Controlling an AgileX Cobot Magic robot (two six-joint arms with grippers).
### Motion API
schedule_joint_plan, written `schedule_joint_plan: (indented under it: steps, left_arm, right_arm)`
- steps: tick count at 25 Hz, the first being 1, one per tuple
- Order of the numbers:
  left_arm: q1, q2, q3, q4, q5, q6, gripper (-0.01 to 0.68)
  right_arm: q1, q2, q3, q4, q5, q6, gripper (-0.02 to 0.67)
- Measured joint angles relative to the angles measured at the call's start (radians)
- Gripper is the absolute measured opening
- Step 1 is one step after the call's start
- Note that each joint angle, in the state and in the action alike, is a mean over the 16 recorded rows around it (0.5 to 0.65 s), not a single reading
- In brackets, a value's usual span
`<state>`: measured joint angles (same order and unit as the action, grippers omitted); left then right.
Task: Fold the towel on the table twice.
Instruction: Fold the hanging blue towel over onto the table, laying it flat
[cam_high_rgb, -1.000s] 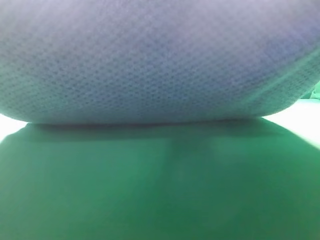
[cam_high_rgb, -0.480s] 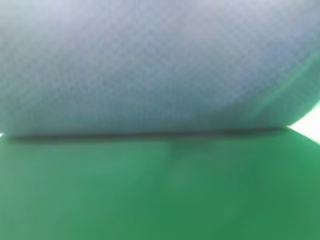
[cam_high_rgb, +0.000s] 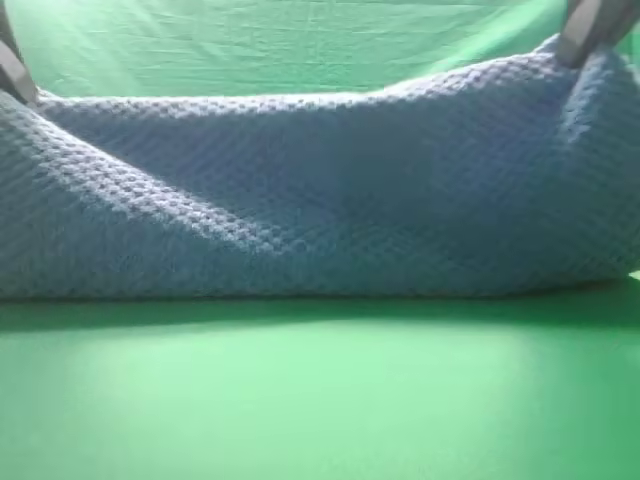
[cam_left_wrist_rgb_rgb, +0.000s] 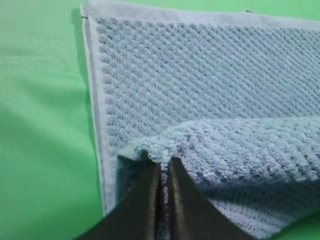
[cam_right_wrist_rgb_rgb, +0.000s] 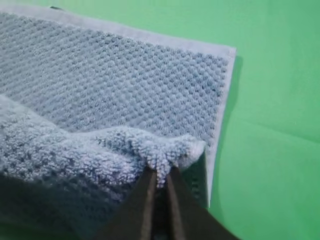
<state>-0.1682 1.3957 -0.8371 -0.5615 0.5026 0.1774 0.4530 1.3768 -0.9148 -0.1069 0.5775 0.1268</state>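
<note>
The blue-grey waffle-weave towel (cam_high_rgb: 320, 200) stretches across the exterior high view, its upper edge lifted at both ends and sagging in the middle, its lower fold resting on the green table (cam_high_rgb: 320, 400). My left gripper (cam_high_rgb: 12, 72) is at the upper left, shut on the towel's left corner (cam_left_wrist_rgb_rgb: 160, 155), held above the flat lower layer (cam_left_wrist_rgb_rgb: 200, 70). My right gripper (cam_high_rgb: 590, 30) is at the upper right, shut on the right corner (cam_right_wrist_rgb_rgb: 165, 157), above the flat layer (cam_right_wrist_rgb_rgb: 115, 80).
The wrinkled green backdrop cloth (cam_high_rgb: 280, 45) hangs behind the towel. Bare green table shows left of the towel in the left wrist view (cam_left_wrist_rgb_rgb: 40, 125) and right of it in the right wrist view (cam_right_wrist_rgb_rgb: 270, 125).
The towel filled the top of the view close to the camera and blurred; now it has moved away, and its lifted edge and both grippers show against the backdrop.
</note>
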Motion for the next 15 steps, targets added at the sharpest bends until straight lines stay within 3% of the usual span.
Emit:
schedule_joint_plan:
  steps: [15]
  left_arm:
    - [0.000,0.337,-0.260,0.021,-0.128,0.017,0.000]
  right_arm:
    - [-0.076,0.362,-0.271,-0.006,-0.114,-0.055,0.000]
